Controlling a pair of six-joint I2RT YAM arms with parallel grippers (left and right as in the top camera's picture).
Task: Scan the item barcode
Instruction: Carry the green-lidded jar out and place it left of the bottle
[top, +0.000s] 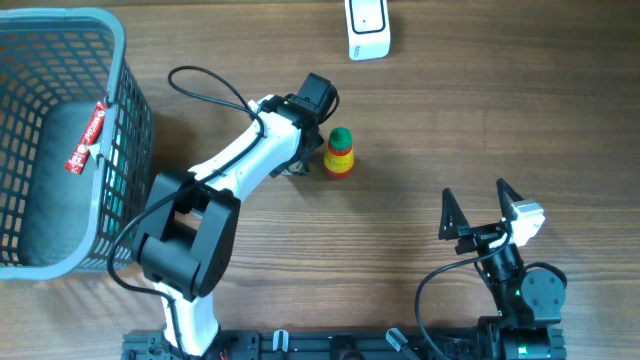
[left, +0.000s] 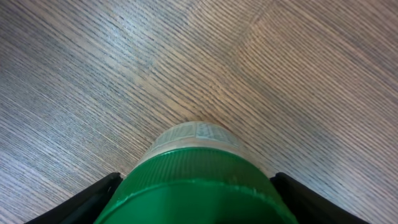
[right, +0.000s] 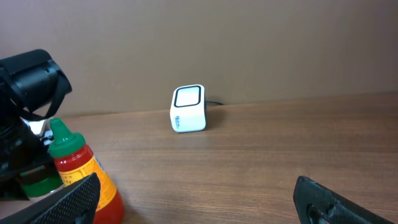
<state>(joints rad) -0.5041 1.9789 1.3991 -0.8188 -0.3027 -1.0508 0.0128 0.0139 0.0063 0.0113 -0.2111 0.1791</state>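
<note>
A container with a wide ribbed green lid (left: 193, 183) and a pale body (left: 194, 135) sits between the fingers of my left gripper (left: 196, 202). Both fingers are opening beside the lid's sides. In the overhead view the left wrist (top: 305, 110) hides this container. The right wrist view shows it as a dark green shape (right: 36, 180) low by the table. Right beside it stands a red sauce bottle (top: 341, 152) with a yellow label and a green cone cap. The white barcode scanner (top: 367, 28) stands at the table's far edge. My right gripper (top: 475, 195) is open and holds nothing, near the front right.
A grey-blue plastic basket (top: 120, 60) stands at the left, holding a small red packet (top: 88, 135). The scanner (right: 188, 109) faces the right wrist camera across bare wood, with a brown wall behind it.
</note>
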